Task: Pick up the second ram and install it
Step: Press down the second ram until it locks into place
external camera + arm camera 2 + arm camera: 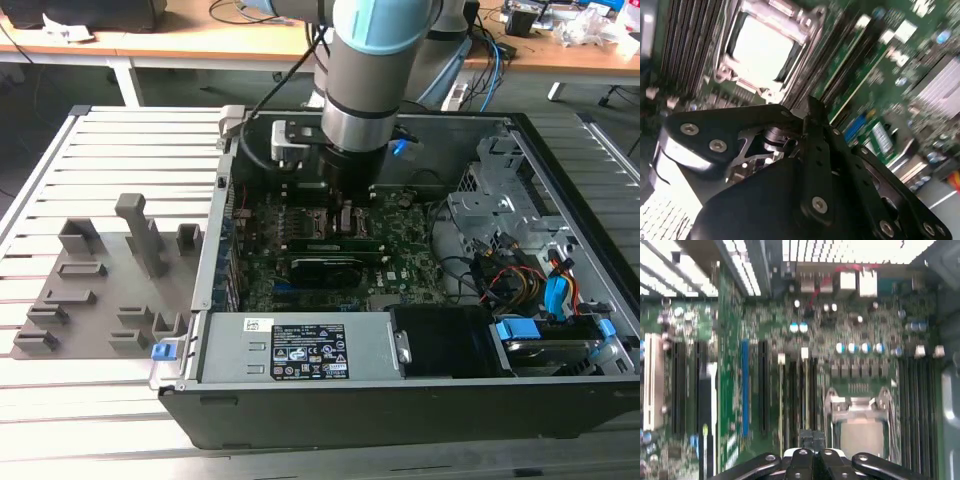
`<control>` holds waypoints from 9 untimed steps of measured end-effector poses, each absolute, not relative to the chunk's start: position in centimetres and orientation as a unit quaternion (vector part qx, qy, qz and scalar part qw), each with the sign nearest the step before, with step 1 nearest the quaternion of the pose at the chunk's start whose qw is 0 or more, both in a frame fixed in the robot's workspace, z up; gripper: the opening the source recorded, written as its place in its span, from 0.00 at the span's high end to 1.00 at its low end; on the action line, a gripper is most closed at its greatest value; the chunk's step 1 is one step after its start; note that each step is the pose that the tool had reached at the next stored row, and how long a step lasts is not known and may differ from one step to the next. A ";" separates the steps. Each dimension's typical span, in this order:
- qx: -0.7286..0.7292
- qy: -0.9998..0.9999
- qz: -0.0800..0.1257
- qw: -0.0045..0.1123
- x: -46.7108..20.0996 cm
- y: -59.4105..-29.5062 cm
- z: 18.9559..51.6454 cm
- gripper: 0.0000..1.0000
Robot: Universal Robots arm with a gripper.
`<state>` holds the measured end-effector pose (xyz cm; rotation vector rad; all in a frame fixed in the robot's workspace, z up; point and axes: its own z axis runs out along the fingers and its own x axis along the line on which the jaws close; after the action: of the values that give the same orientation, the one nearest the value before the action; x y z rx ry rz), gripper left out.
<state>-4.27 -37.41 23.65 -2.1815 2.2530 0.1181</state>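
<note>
One arm (365,80) reaches down into an open computer case (400,410), and its thick wrist covers the far part of the motherboard (405,262) in the exterior view, so what lies directly under it is hidden there. In both wrist views the gripper (813,439) (810,106) is seen with its tips drawn together; nothing is seen clamped between them. The tips are held just above the memory slots beside the CPU socket (860,426) (765,45), whose metal frame is blurred and partly cut off.

The second ram (335,243) is made out in the exterior view as a long, thin stick with dark chips. It stands on edge in a slot just on the near side of the wrist, between the socket area and the wide black card (325,270). Whether it is fully seated cannot be told, and it cannot be told whether one stick or two stand there. In the wrist views the slots are too smeared for the stick to be picked out with certainty.

A grey fixture plate (90,300) with upright posts lies outside the case, on the exterior view's left.
</note>
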 end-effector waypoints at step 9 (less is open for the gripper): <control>-0.695 0.718 0.039 0.001 -5.9 -37.4 23.2 0.89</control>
<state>-5.88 -37.41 23.18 -2.1818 2.2533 0.1218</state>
